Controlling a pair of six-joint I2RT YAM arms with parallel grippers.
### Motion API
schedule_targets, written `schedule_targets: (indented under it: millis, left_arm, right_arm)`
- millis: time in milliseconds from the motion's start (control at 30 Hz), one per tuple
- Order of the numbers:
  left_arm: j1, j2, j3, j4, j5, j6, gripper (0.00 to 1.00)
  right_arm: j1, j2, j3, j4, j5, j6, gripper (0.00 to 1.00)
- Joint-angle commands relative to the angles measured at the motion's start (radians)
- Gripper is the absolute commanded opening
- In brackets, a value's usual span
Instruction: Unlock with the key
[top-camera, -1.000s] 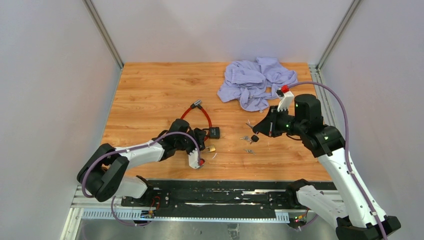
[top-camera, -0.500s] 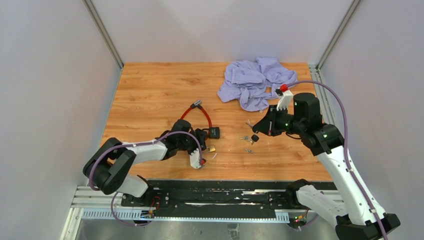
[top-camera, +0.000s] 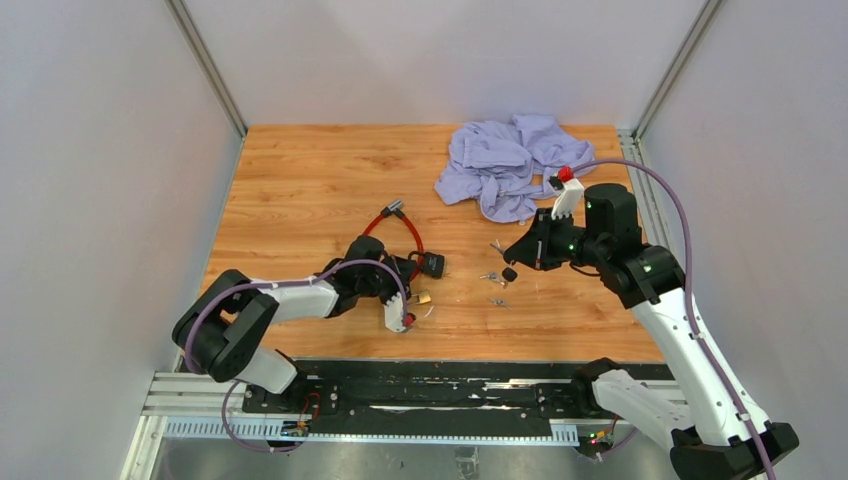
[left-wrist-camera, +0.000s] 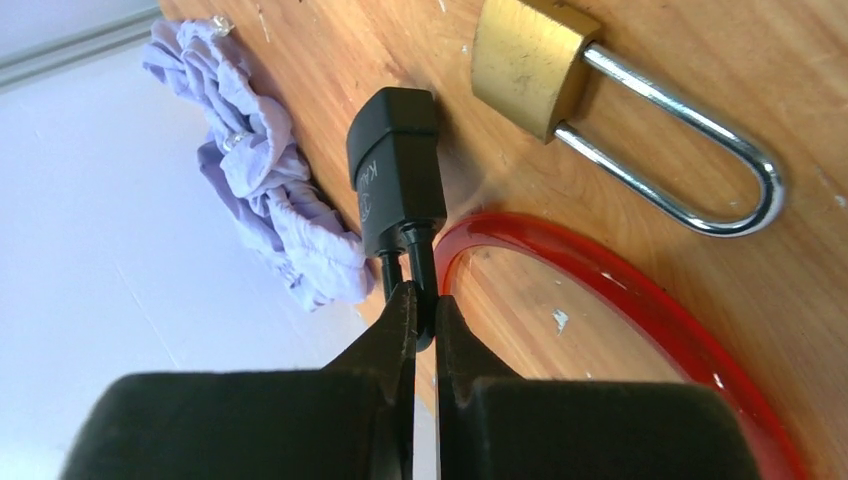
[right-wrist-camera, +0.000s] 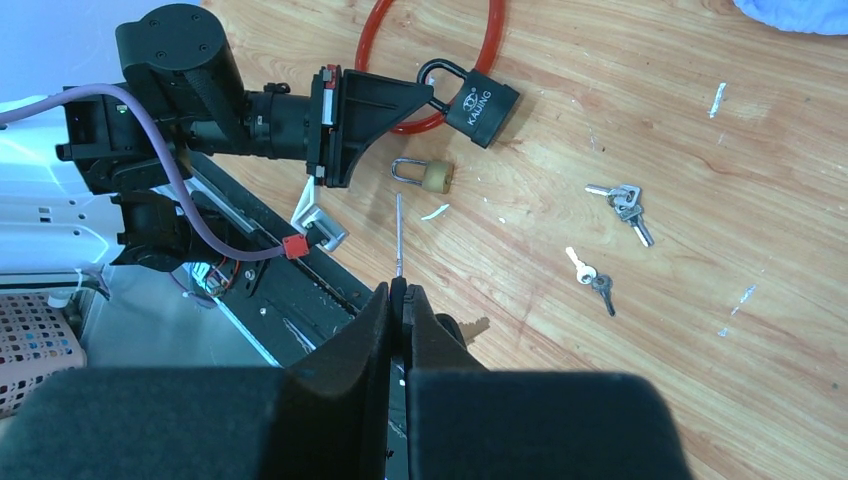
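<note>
A black padlock (left-wrist-camera: 397, 170) threaded on a red cable loop (left-wrist-camera: 640, 300) sits left of centre on the table. My left gripper (left-wrist-camera: 422, 300) is shut on its thin black shackle, seen in the top view just left of the padlock (top-camera: 432, 264). My right gripper (right-wrist-camera: 400, 290) hovers right of it, shut on the black head of a key whose metal shaft (right-wrist-camera: 399, 235) points towards the padlock (right-wrist-camera: 482, 103). In the top view the right gripper (top-camera: 512, 260) is above the table's middle.
A small brass padlock (top-camera: 423, 298) lies just in front of the black one. Two small bunches of keys (right-wrist-camera: 622, 203) (right-wrist-camera: 590, 277) lie under the right gripper. A crumpled lilac cloth (top-camera: 515, 160) fills the far right of the wooden table (top-camera: 300, 180).
My left gripper has closed on the black padlock's shackle, and the padlock has shifted and turned a little. The right arm has barely moved and still holds the key.
</note>
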Motion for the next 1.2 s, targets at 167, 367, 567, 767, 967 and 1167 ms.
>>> schedule_targets:
  millis: [167, 367, 567, 767, 967, 1167]
  left_arm:
    - [-0.006, -0.115, 0.121, 0.079, -0.035, -0.077, 0.00]
    - [-0.002, -0.264, 0.206, -0.293, -0.116, -0.118, 0.00]
    - [0.003, -0.314, 0.253, -0.603, -0.219, -0.080, 0.00]
    - [0.005, -0.265, 0.312, -0.839, -0.382, -0.031, 0.00]
    - [0.003, -0.211, 0.350, -0.879, -0.480, 0.007, 0.00]
    - [-0.025, -0.122, 0.398, -0.890, -0.575, 0.010, 0.00]
  right_arm:
    - [-0.015, -0.036, 0.072, -0.047, 0.037, -0.015, 0.01]
    - [-0.015, -0.062, 0.066, -0.056, 0.040, -0.008, 0.01]
    - [-0.015, -0.067, 0.060, -0.053, 0.042, 0.002, 0.01]
    - [-0.014, -0.074, 0.042, -0.044, 0.044, 0.007, 0.01]
    - [-0.014, -0.068, 0.028, -0.031, 0.039, 0.014, 0.01]
    - [-0.014, -0.063, 0.001, -0.003, 0.020, 0.027, 0.01]
